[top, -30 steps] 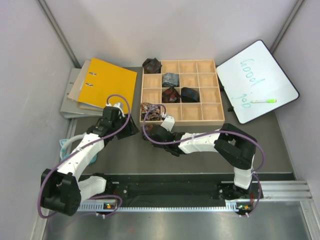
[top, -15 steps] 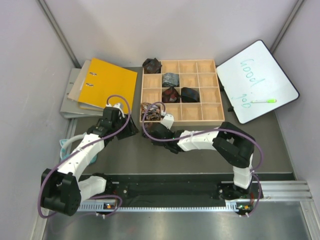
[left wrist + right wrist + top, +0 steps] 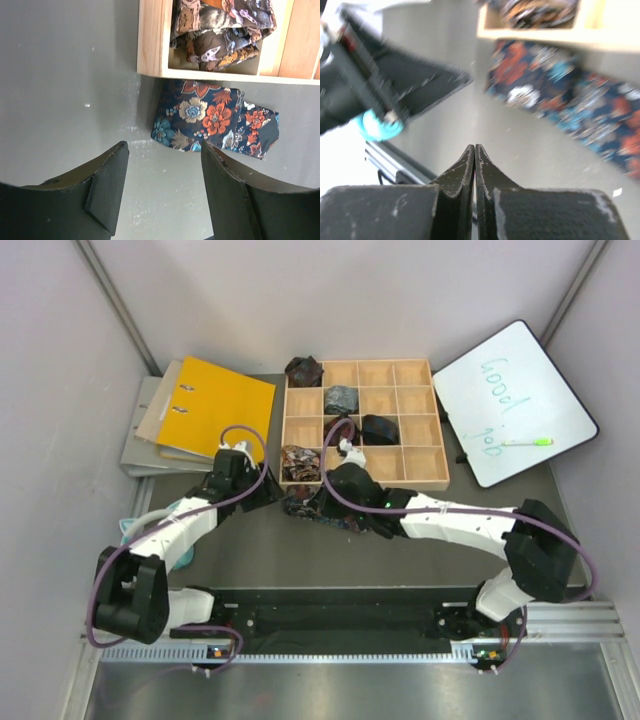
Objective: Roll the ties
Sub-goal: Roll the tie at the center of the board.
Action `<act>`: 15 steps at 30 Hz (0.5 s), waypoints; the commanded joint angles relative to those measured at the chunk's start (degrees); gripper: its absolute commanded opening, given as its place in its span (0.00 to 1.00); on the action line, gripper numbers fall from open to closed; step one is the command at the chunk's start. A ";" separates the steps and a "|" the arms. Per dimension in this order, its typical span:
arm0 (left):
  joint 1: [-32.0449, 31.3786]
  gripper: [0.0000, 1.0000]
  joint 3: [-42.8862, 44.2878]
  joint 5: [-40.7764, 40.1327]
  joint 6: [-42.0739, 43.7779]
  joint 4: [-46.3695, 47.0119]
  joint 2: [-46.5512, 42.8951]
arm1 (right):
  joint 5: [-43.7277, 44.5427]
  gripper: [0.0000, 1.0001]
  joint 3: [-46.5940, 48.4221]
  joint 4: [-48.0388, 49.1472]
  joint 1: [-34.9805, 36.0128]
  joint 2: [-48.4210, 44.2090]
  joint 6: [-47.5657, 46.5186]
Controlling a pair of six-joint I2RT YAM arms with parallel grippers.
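On the grey table, navy tie lies ahead of spread left fingers and clenched right fingers.

Left fingers apart, right fingers pressed together

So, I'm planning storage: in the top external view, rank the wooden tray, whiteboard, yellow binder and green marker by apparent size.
Largest to smallest:
1. wooden tray
2. whiteboard
3. yellow binder
4. green marker

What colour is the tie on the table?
The tie is navy with orange flowers; left wrist view.
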 commanded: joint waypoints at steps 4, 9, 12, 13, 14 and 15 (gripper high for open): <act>0.13 0.64 0.18 2.29 -0.19 7.62 3.18 | -14.58 0.00 7.36 -2.57 -9.47 8.14 -3.74; 0.13 0.64 -0.44 4.22 -0.01 10.17 4.59 | -18.27 0.00 9.48 -1.52 -12.20 13.34 -4.26; 0.13 0.65 -1.05 5.27 0.34 11.84 5.55 | -20.12 0.00 8.87 0.23 -12.20 16.51 -4.27; 0.13 0.64 -1.23 5.45 0.43 12.20 5.82 | -21.08 0.00 8.25 0.85 -12.20 17.30 -4.18; 0.13 0.64 -1.23 5.63 0.51 12.63 6.60 | -21.44 0.00 6.94 1.64 -12.20 18.26 -3.83; 0.13 0.64 -1.32 5.81 0.60 12.81 6.96 | -21.70 0.00 6.23 2.08 -12.20 18.62 -3.30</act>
